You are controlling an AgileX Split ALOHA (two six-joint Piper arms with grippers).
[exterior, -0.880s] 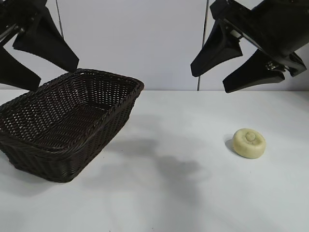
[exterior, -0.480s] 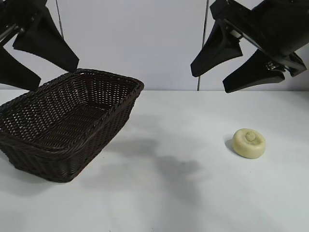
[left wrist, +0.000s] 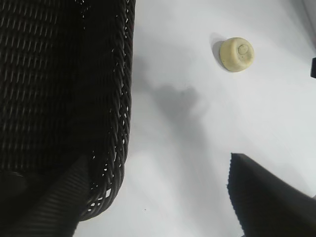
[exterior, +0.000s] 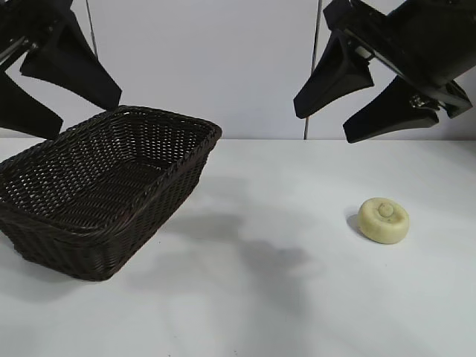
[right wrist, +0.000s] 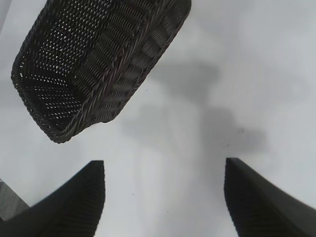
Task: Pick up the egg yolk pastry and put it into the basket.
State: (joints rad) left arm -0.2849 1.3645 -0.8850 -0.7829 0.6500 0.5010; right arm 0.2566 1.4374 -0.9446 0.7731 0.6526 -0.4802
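Two claws spread, left claw (exterior: pixel 63 104) over basket (exterior: pixel 175 167) rim, right claw (exterior: pixel 335 123) above pastry (exterior: pixel 384 220), bare table (exterior: pixel 260 282) btwn.

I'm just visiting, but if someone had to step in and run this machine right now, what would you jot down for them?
Left gripper: open, empty, raised above the basket.
Right gripper: open, empty, raised above the table, up and a little left of the egg yolk pastry.
Pastry: lying on the table at the right, well apart from the basket at the left.
Done: nothing; the basket looks empty.
Left: grasp the pastry, likely with the right arm, carry it over and drop it in.
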